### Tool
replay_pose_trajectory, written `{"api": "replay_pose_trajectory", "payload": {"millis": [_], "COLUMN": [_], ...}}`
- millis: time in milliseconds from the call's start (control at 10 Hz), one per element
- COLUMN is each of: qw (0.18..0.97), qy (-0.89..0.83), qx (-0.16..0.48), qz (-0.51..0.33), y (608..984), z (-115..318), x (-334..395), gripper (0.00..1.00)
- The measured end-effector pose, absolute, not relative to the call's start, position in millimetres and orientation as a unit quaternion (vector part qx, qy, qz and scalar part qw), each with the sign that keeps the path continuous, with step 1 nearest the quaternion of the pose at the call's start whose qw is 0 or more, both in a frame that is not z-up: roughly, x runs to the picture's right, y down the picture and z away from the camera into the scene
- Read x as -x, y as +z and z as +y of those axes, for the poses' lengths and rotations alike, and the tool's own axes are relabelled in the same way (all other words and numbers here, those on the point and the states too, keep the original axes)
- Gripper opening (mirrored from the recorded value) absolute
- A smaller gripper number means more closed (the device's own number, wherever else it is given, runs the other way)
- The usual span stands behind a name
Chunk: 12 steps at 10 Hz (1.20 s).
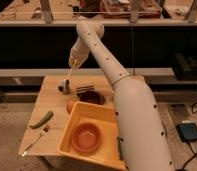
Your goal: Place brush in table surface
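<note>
A yellow tub (72, 142) holds an orange bowl (86, 136). A green vegetable (41, 119) lies near a fork (34, 140). A dark cup (64, 86) stands behind.

The gripper (73, 63) hangs above the cup.

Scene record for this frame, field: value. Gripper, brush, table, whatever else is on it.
gripper: raised above the far left part of the table, by the small dark cup
brush: hanging from the gripper, head down, just beside the cup
table: light wood
tub: yellow, at the table's front right, orange bowl inside
green vegetable: front left
fork: near the front left edge
</note>
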<state>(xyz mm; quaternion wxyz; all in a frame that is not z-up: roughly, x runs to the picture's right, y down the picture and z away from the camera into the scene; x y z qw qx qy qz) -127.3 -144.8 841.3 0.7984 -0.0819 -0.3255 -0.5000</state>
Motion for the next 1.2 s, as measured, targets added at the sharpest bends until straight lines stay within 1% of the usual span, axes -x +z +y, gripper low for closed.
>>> {"api": "replay_pose_trajectory", "payload": {"millis": [800, 1200], "qw": [0.799, 0.787], "qy": [-0.499, -0.501], "qx": [0.084, 0.102], "qz": [-0.326, -0.346], "y": [843.8, 867.8], "z": [-143.7, -113.4], "x": [125.5, 131.4], "gripper": [0.08, 0.08]}}
